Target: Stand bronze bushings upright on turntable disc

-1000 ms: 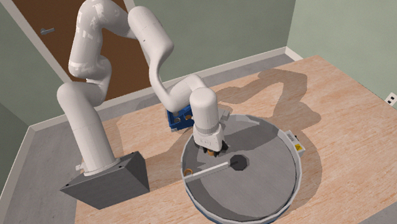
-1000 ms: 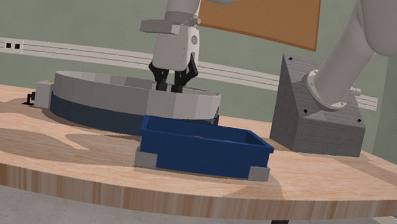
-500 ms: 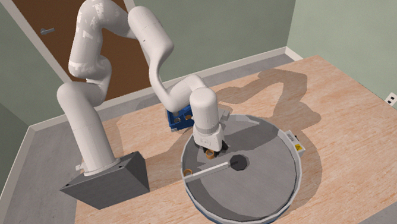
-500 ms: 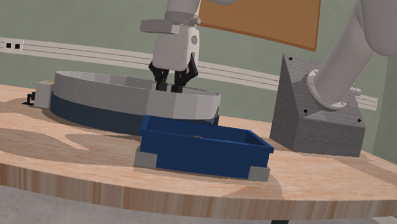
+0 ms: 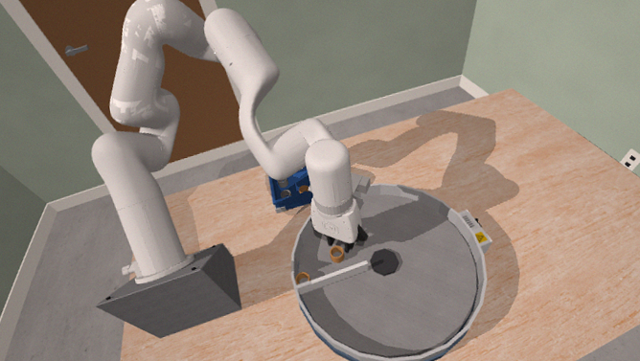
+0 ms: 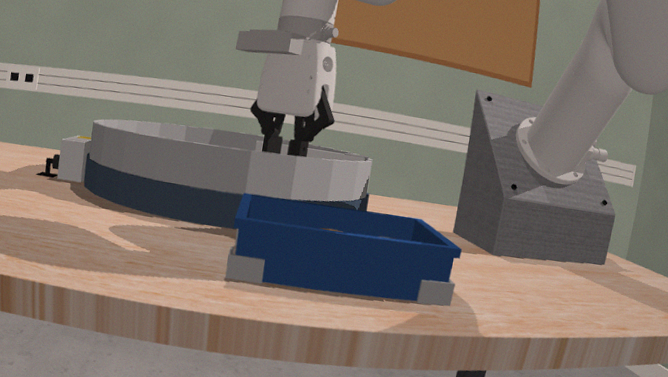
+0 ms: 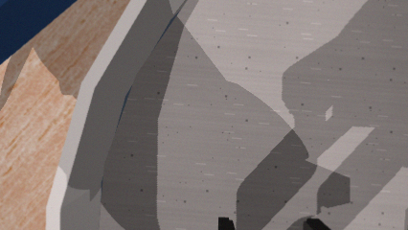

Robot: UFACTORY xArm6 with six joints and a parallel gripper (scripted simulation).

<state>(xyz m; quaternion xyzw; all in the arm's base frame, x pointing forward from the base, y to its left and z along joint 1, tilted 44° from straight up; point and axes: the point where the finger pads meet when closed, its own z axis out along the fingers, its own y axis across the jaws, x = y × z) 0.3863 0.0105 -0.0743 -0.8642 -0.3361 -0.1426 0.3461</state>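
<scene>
The turntable's grey disc point(image 5: 394, 293) has a black hub point(image 5: 384, 261) and a white sweeper bar point(image 5: 336, 275). One bronze bushing point(image 5: 337, 254) stands upright on the disc just in front of my gripper point(image 5: 343, 239). A second bronze bushing point(image 5: 301, 277) stands by the left rim behind the bar. My gripper is open and empty a little above the disc. The wrist view shows only bare disc between the fingertips. The blue crate point(image 6: 344, 248) lies beside the turntable. In the overhead view one bronze bushing point(image 5: 303, 187) and one greyish bushing point(image 5: 284, 192) show in it; the arm hides the rest.
The turntable has a raised grey rim point(image 6: 228, 160) and a small control box point(image 5: 478, 234) on its right side. The arm's grey base block point(image 5: 174, 294) stands at the table's left. The table edge runs close in front of the crate.
</scene>
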